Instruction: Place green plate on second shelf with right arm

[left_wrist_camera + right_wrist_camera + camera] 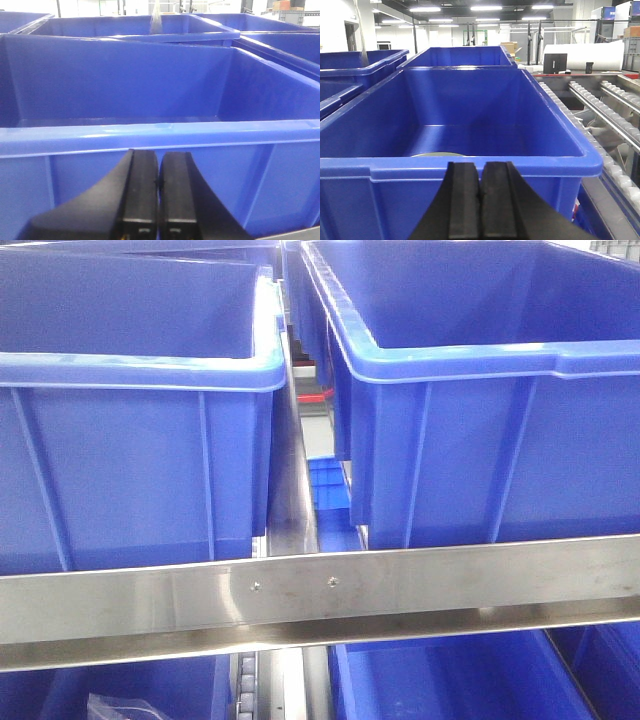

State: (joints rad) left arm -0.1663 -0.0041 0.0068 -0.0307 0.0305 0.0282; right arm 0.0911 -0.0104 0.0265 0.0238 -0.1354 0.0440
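The right end effector point(480, 200) hangs just outside the near wall of a blue plastic bin point(470, 165), its two black fingers pressed together with nothing between them. In the right wrist view a thin pale arc shows on the bin floor at about 10 o'clock from the fingertips, right behind the near rim: this is most likely the green plate point(437, 154), lying flat inside the bin (only a sliver of it clears the rim, so its full outline cannot be read). The left end effector point(159, 200) is likewise closed and empty, parked in front of another blue bin point(150, 140).

From the front view, two bins sit side by side behind a stainless shelf rail point(320, 590), with a narrow gap between them; more blue bins show on the level below.

The step in hand appears to be the reach for the plate. To do it well, the right arm should rise over the near rim first, then spread its fingers before descending. A flat, low-rimmed plate gives little to pinch, so approaching its nearest edge at a shallow tilt and closing over the rim would likely hold better than a straight drop. To the right, at 3 o'clock, a roller conveyor point(610, 105) runs alongside and should be kept clear of.
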